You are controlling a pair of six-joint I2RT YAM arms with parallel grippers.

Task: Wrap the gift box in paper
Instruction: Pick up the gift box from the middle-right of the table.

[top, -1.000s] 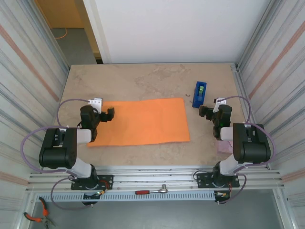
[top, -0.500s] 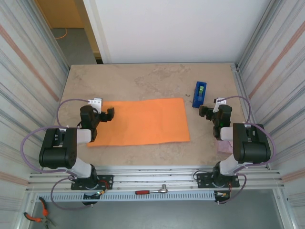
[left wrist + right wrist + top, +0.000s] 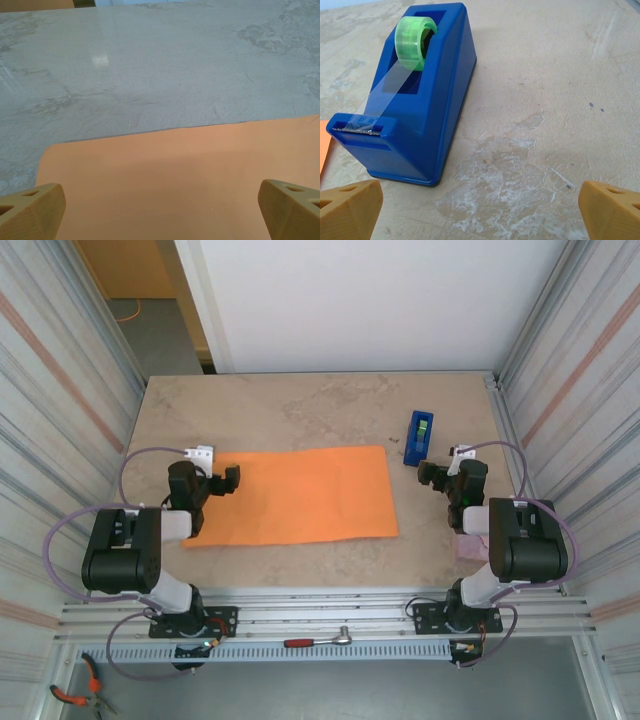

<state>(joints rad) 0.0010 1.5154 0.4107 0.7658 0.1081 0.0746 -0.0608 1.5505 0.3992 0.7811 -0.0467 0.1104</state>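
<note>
Your left gripper (image 3: 208,478) hung over the left end of the paper (image 3: 300,495) with its jaws spread wide and nothing between them. In the left wrist view its two tan fingertips (image 3: 35,210) sat at the bottom corners, with bare orange sheet between them. Your right gripper (image 3: 447,476) was also wide open and empty. It sat low over the table (image 3: 300,410), off the sheet's right end, just near of the blue tape dispenser (image 3: 435,100).

The paper lay flat on the beige marbled tabletop, a long orange rectangle running left to right between your two arms. Its edges looked straight, no fold showed in it, and no tape was on it. From the left wrist, its far left corner rested flush on the table.

Judging by that, the wrapping proper had not begun. This looked like the setting-up stage, with the sheet spread out and both arms waiting at its ends. The next move would likely call for the gift box to be centred on the sheet. After that you would need to pinch a thin edge lying tight against the table, which means a low, shallow approach so a fingertip can slide under without creasing or dragging the paper.

The only holder in the scene was the dispenser, standing near the sheet's far right corner but apart from it. Its well held a green roll of tape (image 3: 412,40), and a clear strip ran down to the toothed cutter at the front.
</note>
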